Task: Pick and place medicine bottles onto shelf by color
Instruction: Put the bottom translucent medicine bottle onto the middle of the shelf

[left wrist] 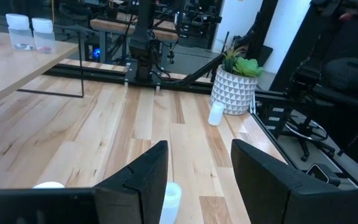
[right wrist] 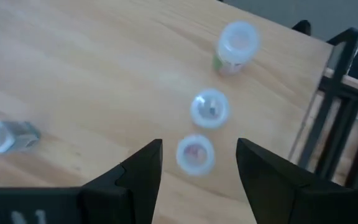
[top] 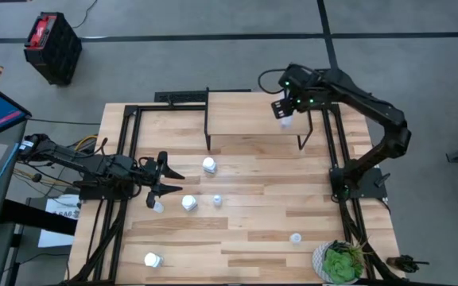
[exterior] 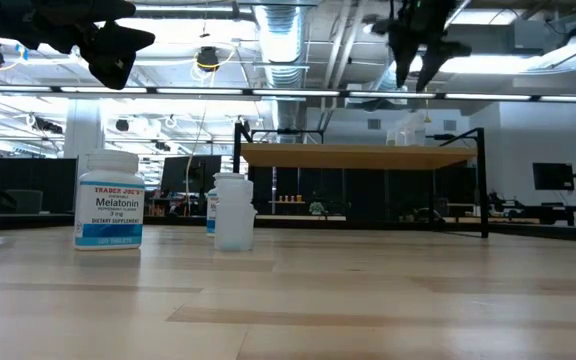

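The shelf [top: 253, 119] stands at the table's far middle. Three medicine bottles stand in a row on its right end [right wrist: 236, 43] [right wrist: 210, 109] [right wrist: 194, 154]; the farthest shows green inside. My right gripper [top: 286, 111] [right wrist: 197, 168] hangs open above them, pointing steeply down, clear of the caps. My left gripper [top: 161, 181] [left wrist: 197, 180] waits open above the table's left part, nothing between its fingers; a small pale bottle [top: 158, 206] stands on the table below it. More bottles stand on the table: white ones [top: 209, 165] [top: 189, 202] [top: 153, 259], small pale ones [top: 217, 200] [top: 296, 237].
A potted green plant [top: 340, 262] stands at the table's near right corner. A white bottle [right wrist: 5, 137] stands on the table left of the row. Black rails [top: 126, 151] run along the table's left and right sides. The low view shows a labelled white bottle [exterior: 108, 200].
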